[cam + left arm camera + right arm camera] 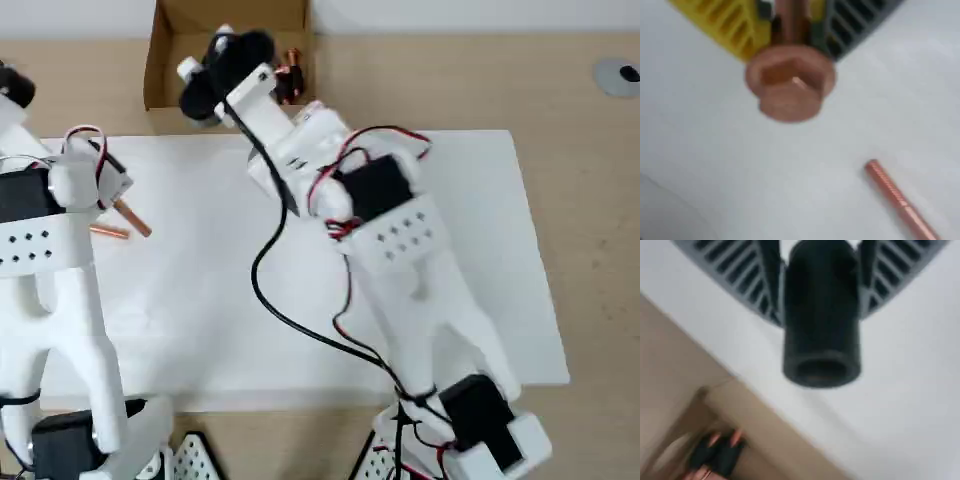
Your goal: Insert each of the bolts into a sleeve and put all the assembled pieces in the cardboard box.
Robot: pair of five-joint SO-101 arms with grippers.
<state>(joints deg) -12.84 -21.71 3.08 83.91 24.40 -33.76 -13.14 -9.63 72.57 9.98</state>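
My left gripper [792, 45] is shut on the shank of a copper bolt [790, 87], whose hex head faces the camera above the white mat. In the high view this gripper [108, 195] is at the mat's left side with the bolt [133, 217] sticking out of it. A second copper bolt [900, 200] lies loose on the mat [110, 232] beside it. My right gripper [821, 285] is shut on a black sleeve [822, 355], open end outward, just beside the cardboard box [755, 440]. Assembled pieces [717, 452] lie in the box [160, 60].
The white mat [200, 300] covers the middle of the wooden table. The right arm [400, 250] stretches diagonally across it, trailing black and red cables. A grey disc [618, 75] sits at the far right edge.
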